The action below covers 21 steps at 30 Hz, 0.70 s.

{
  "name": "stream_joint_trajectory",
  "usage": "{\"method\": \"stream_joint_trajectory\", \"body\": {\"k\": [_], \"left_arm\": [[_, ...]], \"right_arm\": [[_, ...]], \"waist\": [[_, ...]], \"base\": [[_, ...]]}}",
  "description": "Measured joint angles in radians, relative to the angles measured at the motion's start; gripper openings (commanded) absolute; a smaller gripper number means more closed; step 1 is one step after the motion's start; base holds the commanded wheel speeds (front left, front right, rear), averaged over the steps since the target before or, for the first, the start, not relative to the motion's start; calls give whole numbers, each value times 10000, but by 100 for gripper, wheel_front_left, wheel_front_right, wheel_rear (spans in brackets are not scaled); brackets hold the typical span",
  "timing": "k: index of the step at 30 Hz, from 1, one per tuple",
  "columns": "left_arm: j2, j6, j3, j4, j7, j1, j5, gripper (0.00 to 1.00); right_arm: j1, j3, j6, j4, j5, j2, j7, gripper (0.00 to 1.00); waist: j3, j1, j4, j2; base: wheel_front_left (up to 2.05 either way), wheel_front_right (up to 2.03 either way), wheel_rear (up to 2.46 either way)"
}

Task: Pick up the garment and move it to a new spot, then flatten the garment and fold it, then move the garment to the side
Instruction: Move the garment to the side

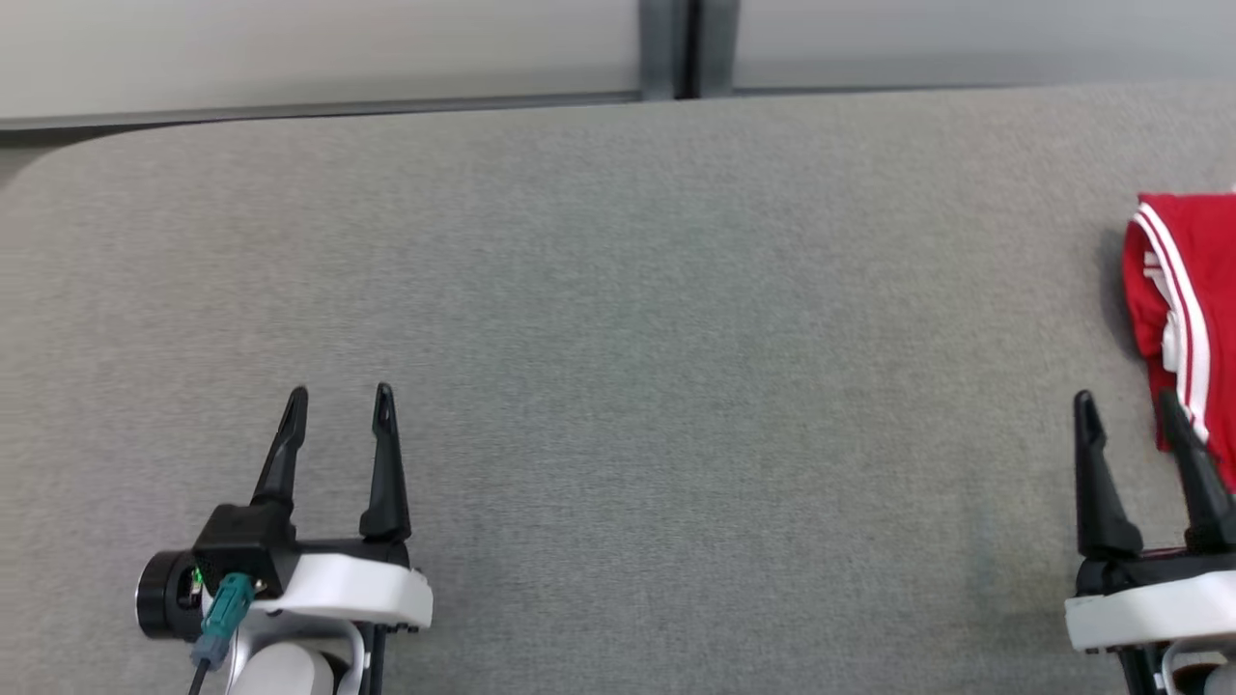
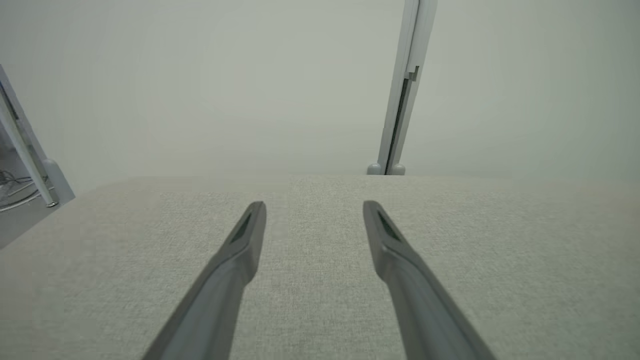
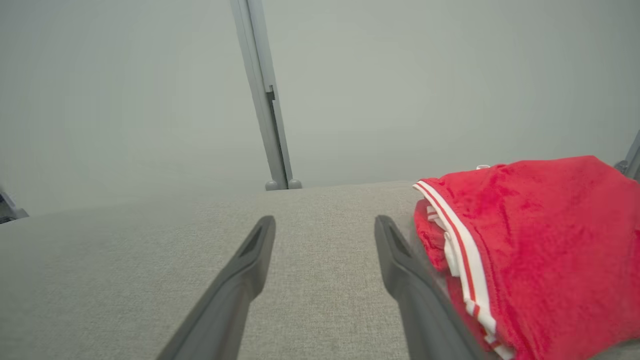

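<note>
A red fleecy garment with white striped trim (image 1: pixel 1183 290) lies in a folded, layered heap at the far right of the grey fabric-covered table (image 1: pixel 637 290), and the right edge of the head view cuts it off. Its striped edge faces the middle of the table, with a little white cloth showing between the red layers. The right gripper (image 1: pixel 1126 398) sits at the lower right of the head view, its two long dark fingers set wide apart with only bare table between them, holding nothing. Its outer finger overlaps the near edge of the garment in that view. In the right wrist view the red heap lies just beside that finger, on its outer side, though whether the two touch cannot be told. The left gripper (image 1: pixel 341 391) sits at the lower left, well apart from the garment, its fingers likewise spread and empty above the grey fabric. A green-sleeved cable plug (image 1: pixel 224 608) is fitted at the side of its black and white wrist housing. Behind the table's far edge stands a pale wall panel divided by a dark grey upright post (image 1: pixel 681 48), which both wrist views show rising from the back of the table.
</note>
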Motion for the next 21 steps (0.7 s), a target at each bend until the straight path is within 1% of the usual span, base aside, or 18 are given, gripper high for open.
{"method": "stream_joint_trajectory", "body": {"k": [4, 8, 12, 21], "left_arm": [[2, -33, 128, 109, -2, 433, -63, 100], [27, -130, 221, 104, -10, 880, -86, 100], [104, -293, 180, 234, -13, 1291, -98, 100], [259, -393, 52, 416, 25, 1894, -148, 100]], "right_arm": [[412, 61, 0, -370, -278, 138, 288, 100], [872, -33, 0, -717, -525, 360, 543, 100], [1368, -92, 0, -1005, -677, 552, 803, 100], [2239, -341, -2, -1434, -986, 909, 1246, 100]], "waist": [[-498, 0, 401, 0], [-1008, 0, 640, 0], [-1509, 0, 692, 0], [-2434, 0, 640, 0]], "base": [[0, 0, 0], [0, 0, 0], [0, 0, 0], [0, 0, 0]]}}
